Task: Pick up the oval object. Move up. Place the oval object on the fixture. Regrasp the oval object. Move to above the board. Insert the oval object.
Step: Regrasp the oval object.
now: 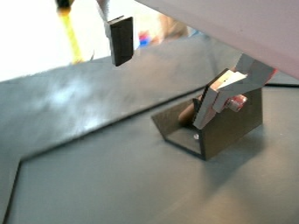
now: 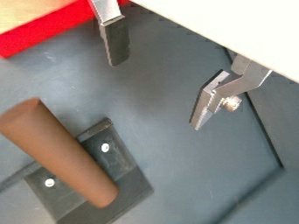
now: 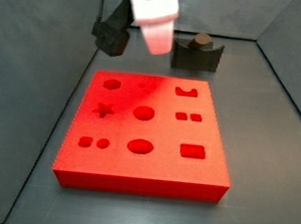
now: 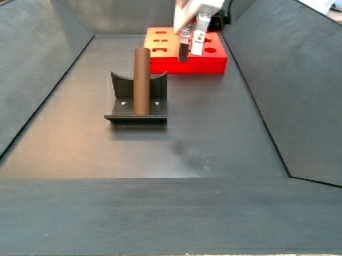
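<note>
item: oval object (image 4: 138, 78). slim brown peg, standing upright in the fixture (image 4: 134, 112), left of centre in a side view. in a wrist view it appears as a thick brown rod (image 2: 61, 151) crossing the lower left corner, resting against the fixture's plate (image 2: 128, 179). nothing grips it.

item: fixture. dark bracket on a base plate; in the side view looking across the board it sits at upper centre-right (image 3: 196, 54) with the peg's tip (image 3: 197, 35) showing above it. in a wrist view it is right of centre (image 1: 216, 122), partly behind one finger.

item: gripper (image 4: 197, 32). at upper centre of a side view, above the near edge of the board (image 4: 187, 62) and well apart from the peg. its silver fingers (image 2: 114, 39) stand wide, with bare floor between them in one wrist view; it carries nothing. in the board-side view it hangs at top centre (image 3: 154, 26), blurred, so its height over the floor is hard to judge.

item: board (image 3: 144, 133). bright red slab filling mid-frame, cut-outs all vacant; the oval slot is probably the one at lower centre, though this is not certain.

step in hand: placing on the fixture looks finished; regrasp not yet begun.

next move calls for: bringing the open fingers to the standing peg, aligning them either side of its shaft, and closing squarely so it comes out of the fixture without tipping.
</note>
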You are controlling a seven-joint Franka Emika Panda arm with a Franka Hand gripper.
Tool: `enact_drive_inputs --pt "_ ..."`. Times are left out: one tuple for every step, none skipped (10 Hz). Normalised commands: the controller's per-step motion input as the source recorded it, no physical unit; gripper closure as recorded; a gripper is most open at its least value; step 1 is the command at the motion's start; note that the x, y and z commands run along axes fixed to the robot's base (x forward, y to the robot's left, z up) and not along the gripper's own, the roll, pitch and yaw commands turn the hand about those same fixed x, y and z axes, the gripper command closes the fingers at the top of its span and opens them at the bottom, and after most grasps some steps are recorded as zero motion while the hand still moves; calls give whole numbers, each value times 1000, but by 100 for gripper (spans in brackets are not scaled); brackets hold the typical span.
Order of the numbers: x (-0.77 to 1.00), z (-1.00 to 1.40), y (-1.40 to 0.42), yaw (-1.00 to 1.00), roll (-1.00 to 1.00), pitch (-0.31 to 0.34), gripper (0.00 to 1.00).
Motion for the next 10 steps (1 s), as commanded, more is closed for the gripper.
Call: enact_drive_inputs --pt "10 -52 -14 -714 837 528 0" --pt "29 -48 -17 -482 642 638 0" --pt "61 -36 -15 -191 424 701 0" --pt "70 -32 -15 1 327 684 0" --pt "66 -26 -26 117 283 661 0" --pt "64 -8 -48 291 217 588 0" --pt "69 -4 -45 395 170 468 0" --pt "70 -14 -43 437 150 354 0" --pt "68 -15 -45 451 139 275 0" --pt "61 -12 -45 433 115 134 0"
